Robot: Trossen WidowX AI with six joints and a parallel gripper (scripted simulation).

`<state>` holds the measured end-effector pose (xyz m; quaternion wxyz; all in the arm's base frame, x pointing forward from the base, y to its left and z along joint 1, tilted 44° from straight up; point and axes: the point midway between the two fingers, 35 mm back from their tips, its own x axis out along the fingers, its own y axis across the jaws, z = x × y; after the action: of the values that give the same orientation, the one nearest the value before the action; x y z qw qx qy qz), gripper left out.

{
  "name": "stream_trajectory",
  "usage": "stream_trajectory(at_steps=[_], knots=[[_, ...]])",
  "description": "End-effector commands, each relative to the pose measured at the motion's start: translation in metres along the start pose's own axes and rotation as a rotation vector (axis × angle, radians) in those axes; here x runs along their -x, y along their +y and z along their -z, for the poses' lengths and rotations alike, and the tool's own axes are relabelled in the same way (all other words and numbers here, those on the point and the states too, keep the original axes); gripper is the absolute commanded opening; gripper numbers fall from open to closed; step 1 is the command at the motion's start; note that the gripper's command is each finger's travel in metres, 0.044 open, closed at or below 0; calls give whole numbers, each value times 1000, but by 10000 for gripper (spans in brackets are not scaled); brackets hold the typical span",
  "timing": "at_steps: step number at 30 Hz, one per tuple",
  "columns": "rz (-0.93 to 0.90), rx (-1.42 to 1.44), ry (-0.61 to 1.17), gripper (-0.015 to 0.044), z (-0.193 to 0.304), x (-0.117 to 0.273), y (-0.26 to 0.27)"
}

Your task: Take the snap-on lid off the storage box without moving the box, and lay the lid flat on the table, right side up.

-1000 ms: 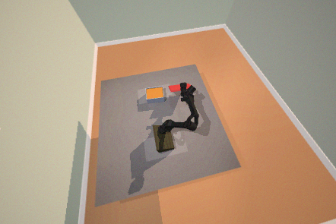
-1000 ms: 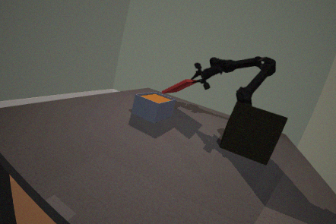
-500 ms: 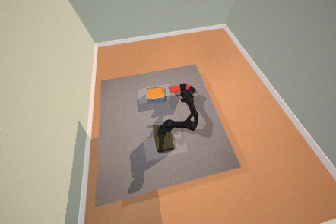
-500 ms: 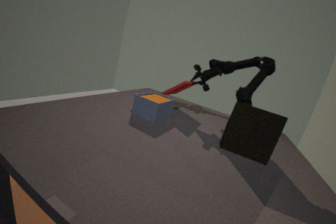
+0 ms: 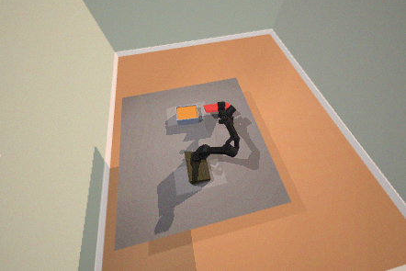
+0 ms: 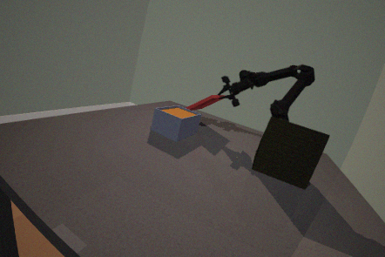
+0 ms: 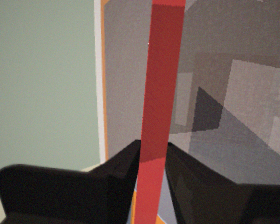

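Because the pincer (image 7: 152, 165) is closed on one edge of the red lid (image 6: 205, 102), the thin plate seems stiff and light. It hangs tilted beside the open storage box (image 6: 175, 124), above the counter (image 6: 131, 177); an edge hold looks sufficient.

The storage box (image 5: 187, 114) stands on the table (image 5: 147, 205), in the far part of it and left of centre in the top view. The lid (image 5: 211, 107) is off the box and just to its right, clamped by one edge in the gripper (image 5: 223, 109) and held above the table. In the exterior view the lid (image 6: 205, 102) slopes down toward the box (image 6: 175, 123), its low end near the box's far rim; whether they touch cannot be told. The arm's base block (image 5: 197, 167) sits on the table nearer than the box, slightly right of it. The arm reaches from that block away to the far right.
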<state>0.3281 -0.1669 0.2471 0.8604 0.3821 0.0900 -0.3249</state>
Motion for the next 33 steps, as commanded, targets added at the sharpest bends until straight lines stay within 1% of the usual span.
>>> stream_trajectory(at_steps=[1,33], knots=[[-8,4,5,0,2,-2,-2],[-8,5,4,0,2,-19,-21]])
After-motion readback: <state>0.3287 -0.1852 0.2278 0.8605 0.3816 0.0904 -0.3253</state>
